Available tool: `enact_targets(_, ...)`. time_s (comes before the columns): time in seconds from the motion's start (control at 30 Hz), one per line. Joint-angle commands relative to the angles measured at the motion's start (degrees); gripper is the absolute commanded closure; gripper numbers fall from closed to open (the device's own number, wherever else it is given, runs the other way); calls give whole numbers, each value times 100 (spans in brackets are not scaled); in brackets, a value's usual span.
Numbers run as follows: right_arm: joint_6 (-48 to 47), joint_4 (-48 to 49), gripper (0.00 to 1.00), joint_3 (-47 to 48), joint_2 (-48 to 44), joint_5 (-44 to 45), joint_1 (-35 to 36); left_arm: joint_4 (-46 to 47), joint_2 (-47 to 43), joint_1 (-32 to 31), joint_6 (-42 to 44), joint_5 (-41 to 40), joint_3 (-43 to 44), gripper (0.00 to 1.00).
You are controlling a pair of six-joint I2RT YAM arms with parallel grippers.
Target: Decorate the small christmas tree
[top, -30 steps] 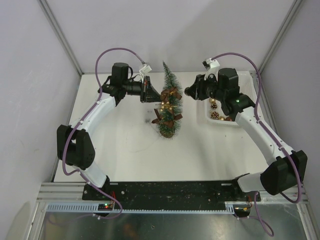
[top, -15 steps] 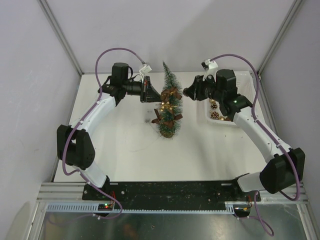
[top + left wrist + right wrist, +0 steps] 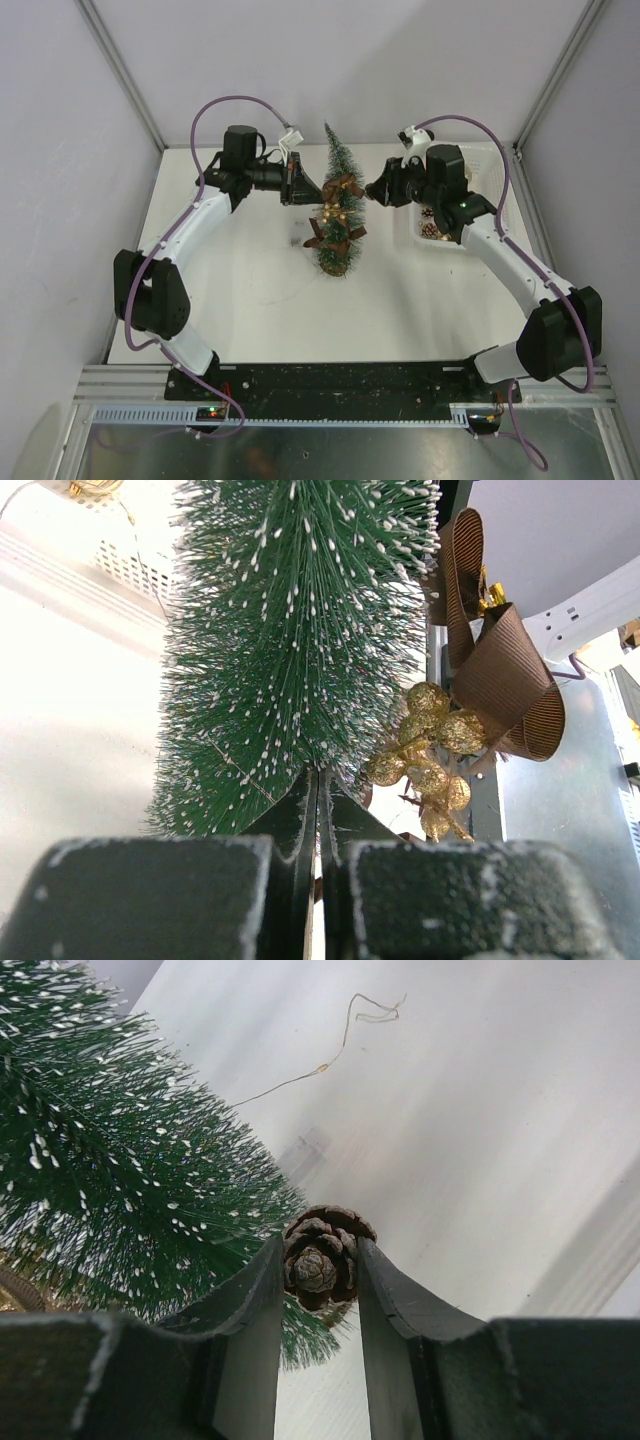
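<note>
The small christmas tree (image 3: 337, 165) stands upright mid-table on its wooden disc base (image 3: 337, 266); brown ribbon bows (image 3: 346, 186) and gold berries hang on it. My left gripper (image 3: 299, 181) is shut, its tips (image 3: 320, 776) pushed into the frosted bristles (image 3: 290, 630) on the tree's left side; whether it pinches a bristle I cannot tell. My right gripper (image 3: 373, 190) is shut on a brown pine cone (image 3: 320, 1260), held just off the tree's right side, next to the bristles (image 3: 120, 1180). A bow (image 3: 500, 670) and gold berries (image 3: 430, 750) show past the left fingers.
A white mesh basket (image 3: 446, 247) with pine cones (image 3: 430, 229) and gold ornaments sits at the right, partly under my right arm. A thin loose wire (image 3: 345, 1040) lies on the white table. Frame posts rise at the back corners.
My right arm has moved down a little beside the tree, carrying the pine cone. The left arm and the tree have not moved.
</note>
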Motion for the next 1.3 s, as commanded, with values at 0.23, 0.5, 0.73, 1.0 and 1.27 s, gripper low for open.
enact_targets(0.23,152,414,63,-142,-98,-90,34,108,-213,-37,40,200,41,100)
enact_targets(0.5,140,366,51,-217,-212,-73,35,103,-235,-35,40,173,9,100)
enact_targets(0.73,112,279,45,-223,-354,-23,10,102,-253,-18,40,157,-39,100)
enact_targets(1.0,177,153,45,-283,-480,354,-103,106,-278,90,-23,93,-55,95)
enact_targets(1.27,708,-262,35,-297,-342,2067,-700,108,-309,449,-392,268,40,72)
